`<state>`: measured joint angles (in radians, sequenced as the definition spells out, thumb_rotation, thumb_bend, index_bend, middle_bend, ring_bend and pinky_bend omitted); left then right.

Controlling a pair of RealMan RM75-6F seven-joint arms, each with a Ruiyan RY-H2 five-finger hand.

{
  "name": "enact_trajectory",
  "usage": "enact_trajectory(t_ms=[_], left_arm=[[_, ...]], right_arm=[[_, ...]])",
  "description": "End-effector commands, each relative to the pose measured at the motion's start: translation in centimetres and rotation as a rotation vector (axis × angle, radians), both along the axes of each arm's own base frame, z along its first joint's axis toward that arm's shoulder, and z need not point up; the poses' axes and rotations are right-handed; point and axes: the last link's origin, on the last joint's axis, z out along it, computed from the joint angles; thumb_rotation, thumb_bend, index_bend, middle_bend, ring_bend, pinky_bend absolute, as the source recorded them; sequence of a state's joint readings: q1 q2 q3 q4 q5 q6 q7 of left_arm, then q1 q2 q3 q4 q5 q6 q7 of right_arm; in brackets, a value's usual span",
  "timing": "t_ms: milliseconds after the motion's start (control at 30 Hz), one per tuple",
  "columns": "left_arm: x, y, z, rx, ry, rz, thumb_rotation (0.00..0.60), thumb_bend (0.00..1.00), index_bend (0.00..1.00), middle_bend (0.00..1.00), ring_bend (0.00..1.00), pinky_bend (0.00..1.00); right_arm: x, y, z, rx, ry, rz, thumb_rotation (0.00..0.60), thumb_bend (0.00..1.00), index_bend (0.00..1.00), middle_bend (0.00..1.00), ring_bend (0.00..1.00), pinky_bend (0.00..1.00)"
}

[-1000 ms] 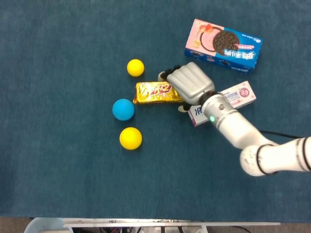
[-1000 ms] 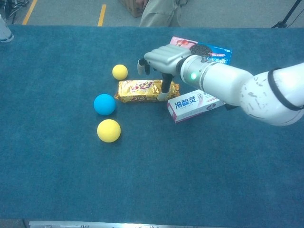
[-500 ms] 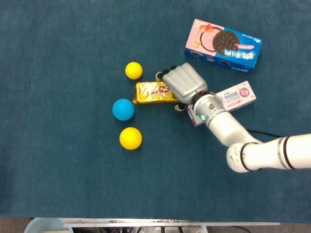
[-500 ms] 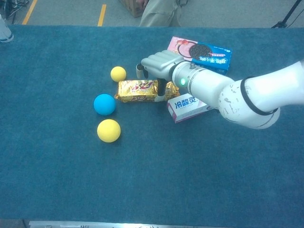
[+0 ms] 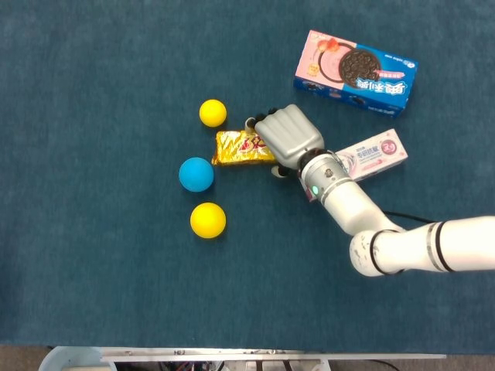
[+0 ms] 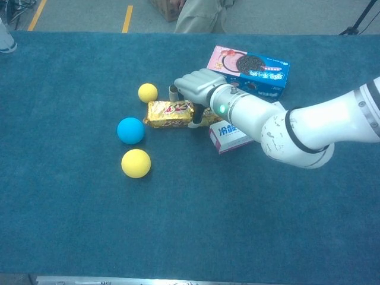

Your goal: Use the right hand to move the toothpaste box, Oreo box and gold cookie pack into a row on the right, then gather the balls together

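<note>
right hand [image 5: 288,137] grips the right end of the gold cookie pack [image 5: 240,148], fingers curled around it.

I am seeing three balls [image 5: 196,174] blocking the left of the gold pack [image 5: 241,148]. The toothpaste box [image 5: 370,154] is blocking its right. Below it, the blue mat [image 5: 93,255] is lying open.

We see the silver right hand [image 5: 288,137] cover the shiny gold cookie pack's [image 5: 238,148] right end, hiding any grip.
</note>
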<state>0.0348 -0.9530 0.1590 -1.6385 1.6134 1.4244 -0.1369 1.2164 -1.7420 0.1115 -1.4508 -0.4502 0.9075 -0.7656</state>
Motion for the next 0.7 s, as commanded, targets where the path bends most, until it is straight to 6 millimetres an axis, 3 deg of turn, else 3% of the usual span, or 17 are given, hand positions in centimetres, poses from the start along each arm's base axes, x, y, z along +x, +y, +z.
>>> enact_trajectory(t_ms=[33,400,700], left_arm=[[0.0,0.0,0.0,0.002,0.000,0.000,0.600,0.31,0.09,0.21,0.03,0.07],[0.3,0.0,0.0,-0.001,0.002,-0.009,0.600,0.31,0.09,0.21,0.03,0.07],[0.7,0.1,-0.1,-0.001,0.006,-0.019,0.600,0.31,0.09,0.21,0.03,0.07]], right_arm=[[-0.2,-0.2,0.2,-0.018,-0.012,-0.003,0.600,0.27,0.36,0.39,0.38,0.73],[-1.2,-0.7,1.1,-0.043,-0.057,-0.023,0.600,0.30,0.42,0.42,0.43,0.78],[-1.3,-1.3,4.6,-0.076,-0.100,0.010,0.600,0.29,0.42,0.42,0.44,0.78]])
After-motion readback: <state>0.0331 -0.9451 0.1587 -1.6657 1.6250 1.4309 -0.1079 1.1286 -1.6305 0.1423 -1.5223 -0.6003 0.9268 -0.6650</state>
